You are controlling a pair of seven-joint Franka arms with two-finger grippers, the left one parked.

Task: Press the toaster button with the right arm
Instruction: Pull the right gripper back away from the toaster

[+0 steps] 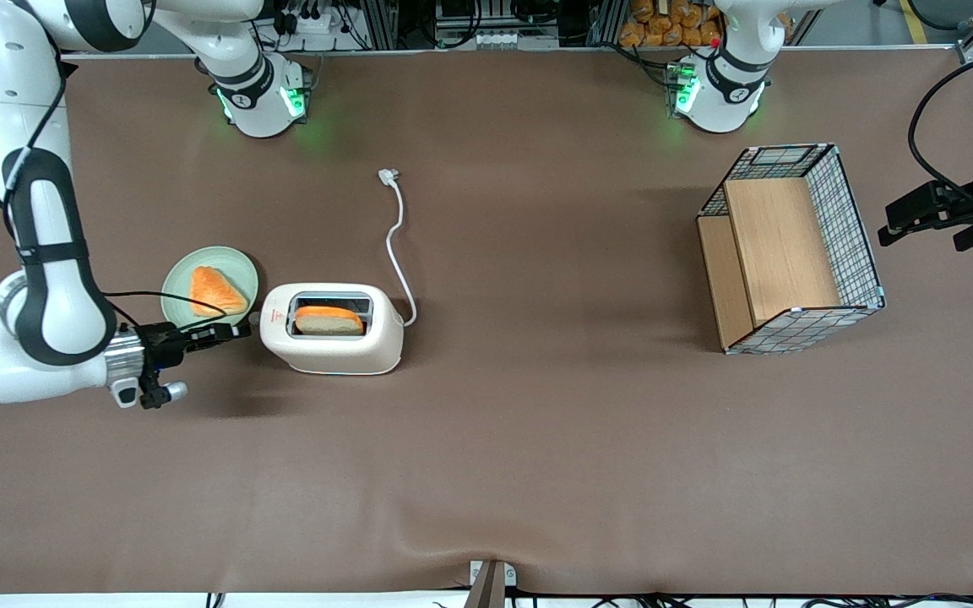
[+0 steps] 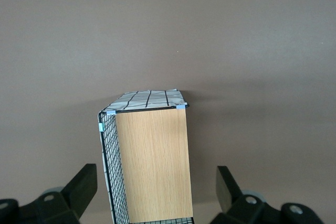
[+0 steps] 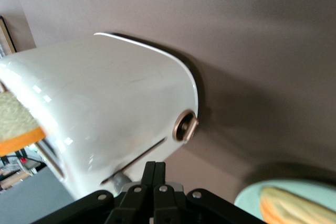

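The cream-white toaster (image 1: 334,331) lies on the brown table toward the working arm's end, with a bread slice (image 1: 328,320) in its dark top slot. Its narrow end with the red mark (image 1: 274,319) faces my right arm (image 1: 47,279). The right gripper (image 1: 237,330) is shut and empty, its fingertips right at that narrow end. In the right wrist view the closed gripper (image 3: 155,166) points at the toaster (image 3: 105,103) just beside a dark slit holding a grey tab (image 3: 122,180). The round toaster button (image 3: 185,126) sticks out a little way from the tips.
A pale green plate (image 1: 182,274) with an orange-crusted bread slice (image 1: 214,290) sits beside the toaster, close to the gripper. The white power cord (image 1: 398,245) trails away from the camera. A wire basket with wooden panels (image 1: 790,249) stands toward the parked arm's end.
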